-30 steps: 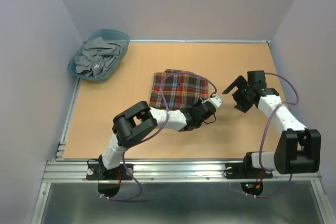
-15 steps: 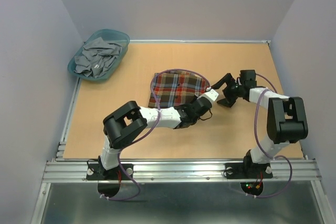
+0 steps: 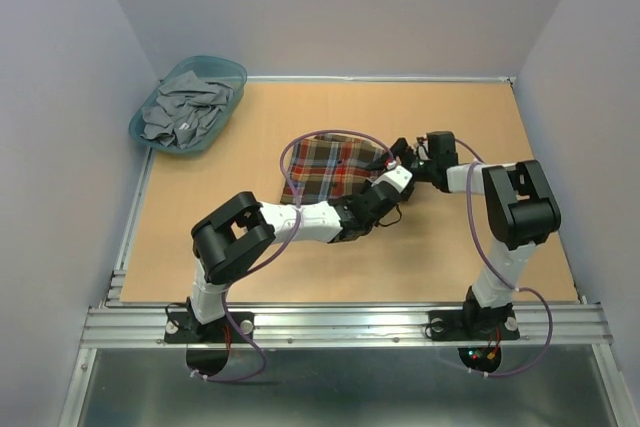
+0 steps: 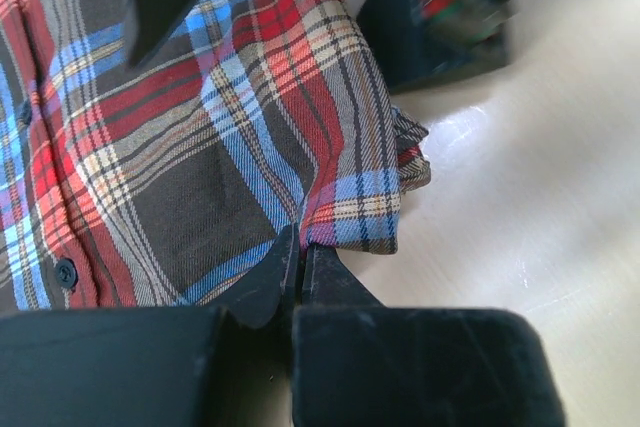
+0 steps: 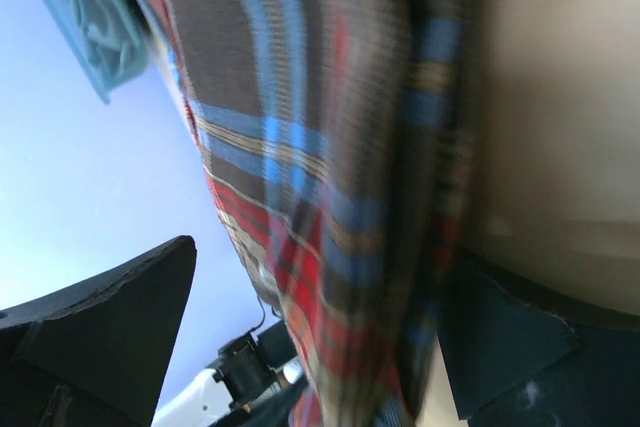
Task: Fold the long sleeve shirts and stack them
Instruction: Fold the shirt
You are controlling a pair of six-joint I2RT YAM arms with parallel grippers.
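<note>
Since a second before, the right arm had swung in from the right side of the pale wooden counter (image 3: 200, 207) and brought the right end effector (image 3: 408, 154) up against the right edge of the red, brown and blue plaid flannel shirt (image 3: 335, 162). The left arm had risen slightly, its fingers already closed on that same edge.

The shirt lay folded into a rough square near the middle of the counter, well apart from the teal plastic basket (image 3: 236, 74) of crumpled grey clothes (image 3: 185, 112) at the far left corner.

The left end effector (image 4: 300, 250) had its fingers pressed together on the hem at the shirt's near right corner. The right one stood with its jaws wide apart, with the cloth edge between them but not gripped.

We judged the flannel to be light, soft and limp. It would sag and fall open wherever it was unsupported, though it was neither fragile nor slippery. The best hold seemed to be at the two corners of the right edge, pinching through every layer rather than the top one alone.
</note>
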